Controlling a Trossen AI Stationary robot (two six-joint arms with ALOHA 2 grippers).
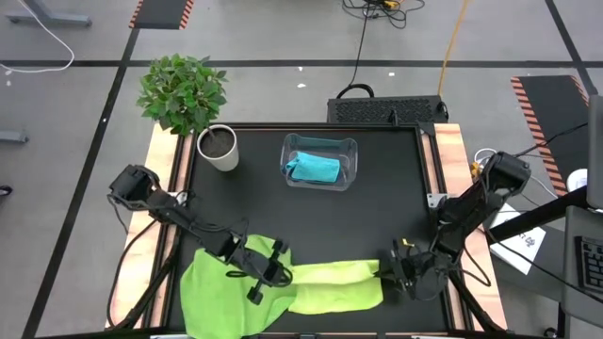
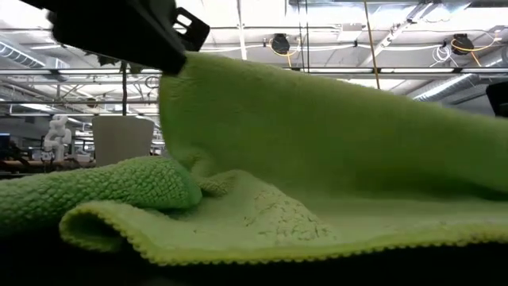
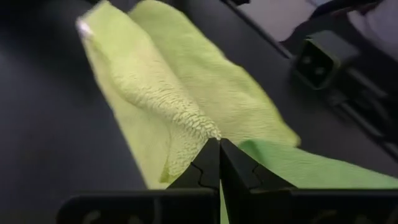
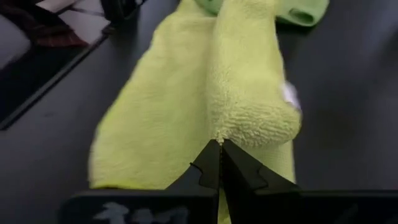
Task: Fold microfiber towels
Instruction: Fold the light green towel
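Left gripper (image 1: 270, 273): clamped on one end of pale yellow-green microfiber towel (image 1: 334, 285), near table edge, beside bright green towel (image 1: 215, 287) | right gripper (image 1: 398, 274): pinching opposite end | step: mid-fold | next: likely lay edges together evenly.

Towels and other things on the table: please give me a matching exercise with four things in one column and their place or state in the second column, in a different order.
Things:
1. turquoise towel
2. pale yellow-green towel
3. bright green towel
4. potted plant

Places or states:
A. lies at the front left, partly under the left arm
B. pinched at its two ends by the left gripper and the right gripper
C. stands at the back left corner
D. lies inside the clear bin

Pairs: 1-D, 2-B, 3-A, 4-C
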